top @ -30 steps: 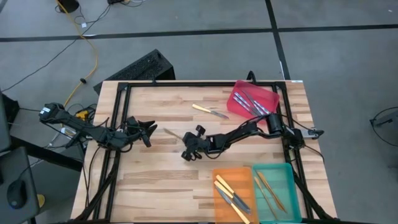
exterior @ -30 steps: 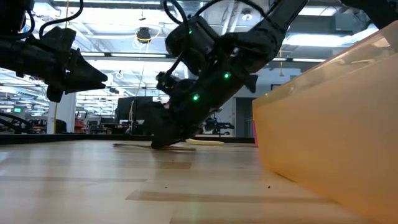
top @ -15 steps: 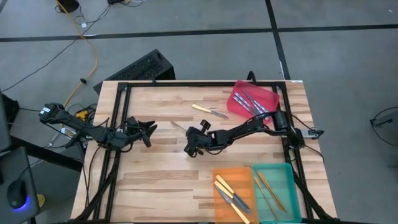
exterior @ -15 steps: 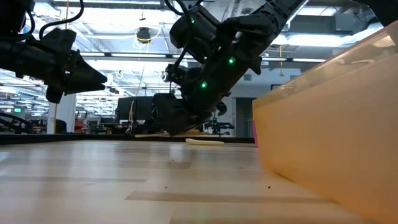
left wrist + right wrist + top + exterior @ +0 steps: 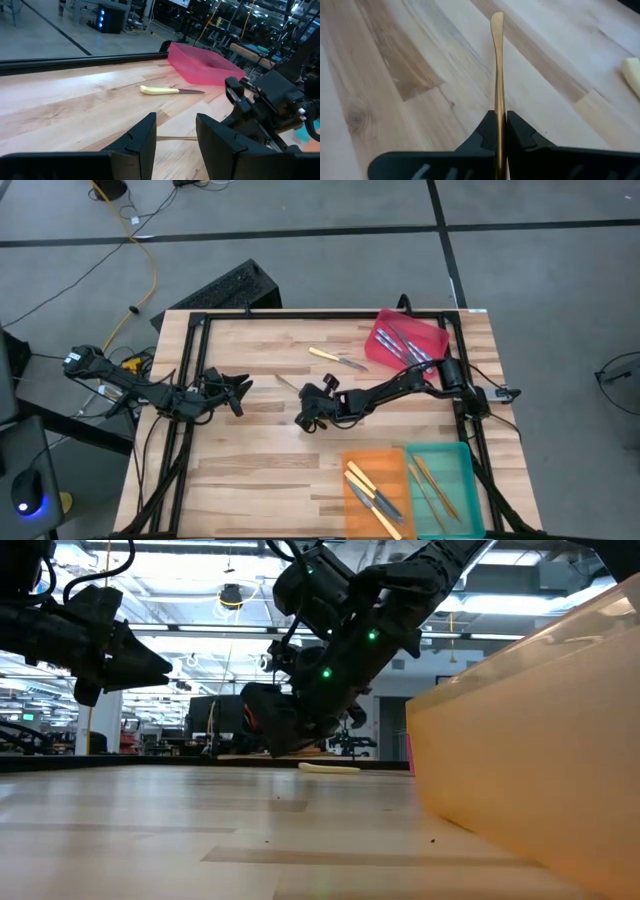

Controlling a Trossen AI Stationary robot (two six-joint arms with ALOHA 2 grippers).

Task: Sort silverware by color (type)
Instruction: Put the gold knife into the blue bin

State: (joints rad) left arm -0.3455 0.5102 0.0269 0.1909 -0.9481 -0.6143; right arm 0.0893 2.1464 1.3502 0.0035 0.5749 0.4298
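I'm holding a tan utensil clamped between the right gripper's fingers, lifted just above the middle of the table. My left gripper is hovering at the table's left edge, fingers apart and empty. A yellow-handled knife is lying near the red tray.

Even overhead light keeps the table bright, with only faint shadows. In the low view, ceiling lamps glare toward twelve o'clock, silhouetting the arms, and the near orange tray at three o'clock blurs.
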